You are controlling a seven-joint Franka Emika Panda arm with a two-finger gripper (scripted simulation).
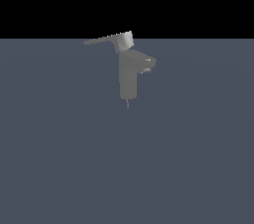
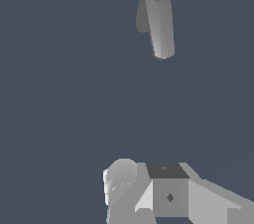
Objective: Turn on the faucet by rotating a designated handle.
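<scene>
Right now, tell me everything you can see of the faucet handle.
The handle is a thin, flat, matte grey lever blade, tapering to a point toward the exterior view's left. It joins a short blocky cap atop the faucet column, above the stubby spout, and lies nearly level, slightly raised at the cap. Nothing touches it; the gripper is well apart from it.

- One faucet (image 1: 128,77) is seen, a single matte grey upright column standing on the floor.
- One handle (image 1: 110,39) is counted on top of it, a thin tapering lever blade joined to a blocky cap.
- One stubby spout (image 1: 146,64) is counted on the column.
- One gripper (image 2: 149,193) is shown, in the wrist view only; its fingers cannot be counted.
</scene>
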